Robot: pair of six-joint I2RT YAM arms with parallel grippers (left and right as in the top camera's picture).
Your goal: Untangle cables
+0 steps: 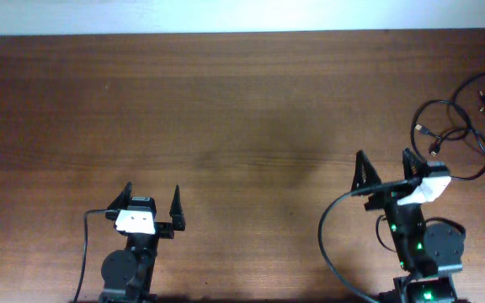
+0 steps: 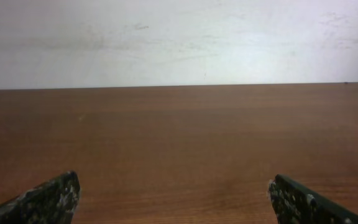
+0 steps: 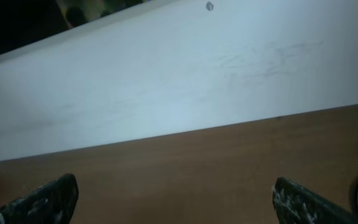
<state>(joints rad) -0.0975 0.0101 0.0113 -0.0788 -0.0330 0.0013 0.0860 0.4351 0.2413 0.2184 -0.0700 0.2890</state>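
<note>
left claw (image 1: 151,195): fingers wide apart, empty, over bare bench (image 1: 242,118) | right claw (image 1: 384,160): also apart, empty | cables (image 1: 466,133): tangled loops near right bench edge, beyond right claw | advice: pinch one plug end, pull slowly

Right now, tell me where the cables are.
In the overhead view the cables lie in loose loops at the far right edge of the table, close beside and just beyond the open right pincer.
</note>
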